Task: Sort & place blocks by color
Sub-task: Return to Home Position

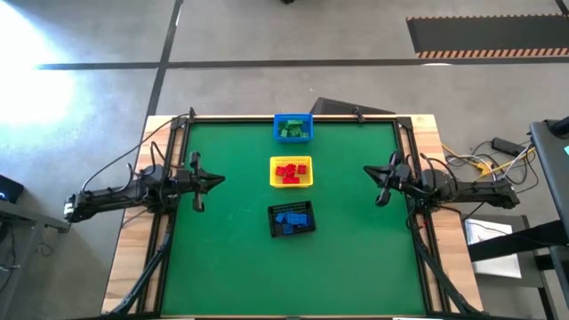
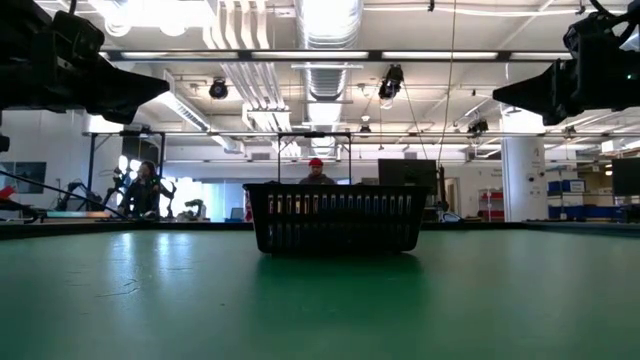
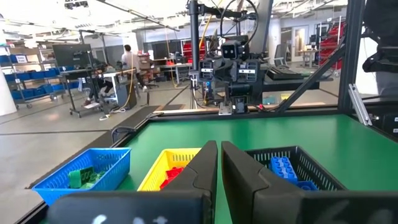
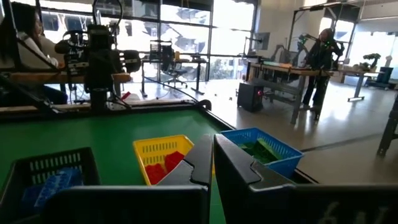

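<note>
Three small mesh baskets stand in a row down the middle of the green table. The blue basket (image 1: 292,128), at the far edge, holds green blocks (image 3: 86,177). The yellow basket (image 1: 291,172) holds red blocks (image 1: 290,172). The black basket (image 1: 292,220) holds blue blocks (image 3: 285,169). My left gripper (image 1: 219,180) hovers shut at the table's left side, pointing level toward the baskets. My right gripper (image 1: 368,170) hovers shut at the right side, facing them too. Neither holds anything.
Bare green mat (image 1: 231,258) lies around the baskets on all sides. Wooden table borders (image 1: 133,258) and the arm frames run along the left and right edges. People and workbenches show in the room beyond the table.
</note>
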Tool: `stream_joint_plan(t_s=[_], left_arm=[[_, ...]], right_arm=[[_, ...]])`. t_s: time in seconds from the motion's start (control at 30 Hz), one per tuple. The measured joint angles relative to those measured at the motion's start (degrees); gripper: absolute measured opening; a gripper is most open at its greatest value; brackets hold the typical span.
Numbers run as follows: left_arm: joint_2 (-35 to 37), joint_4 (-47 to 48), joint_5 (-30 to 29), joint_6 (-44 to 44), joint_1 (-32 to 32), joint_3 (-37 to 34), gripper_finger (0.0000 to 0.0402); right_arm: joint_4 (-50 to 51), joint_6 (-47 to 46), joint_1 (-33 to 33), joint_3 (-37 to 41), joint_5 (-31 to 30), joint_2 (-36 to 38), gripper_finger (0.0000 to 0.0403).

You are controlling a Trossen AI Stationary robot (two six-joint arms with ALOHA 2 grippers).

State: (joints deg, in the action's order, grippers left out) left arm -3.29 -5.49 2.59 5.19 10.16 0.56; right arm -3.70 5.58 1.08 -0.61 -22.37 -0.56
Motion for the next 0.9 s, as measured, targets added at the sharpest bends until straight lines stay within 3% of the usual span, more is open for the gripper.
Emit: stream_joint_plan(t_s=[0.3,0.9], left_arm=[[0.00,-0.01,0.00,0.01,0.02,0.00,0.0004],[-0.02,-0.01,0.00,0.01,-0.01,0.00,0.0004]], right_arm=[[-0.01,-7.49,0.00,0.01,-0.12,0.00,0.0009],[-0.01,-7.10,0.00,0.03,-0.09,0.00,0.0009]])
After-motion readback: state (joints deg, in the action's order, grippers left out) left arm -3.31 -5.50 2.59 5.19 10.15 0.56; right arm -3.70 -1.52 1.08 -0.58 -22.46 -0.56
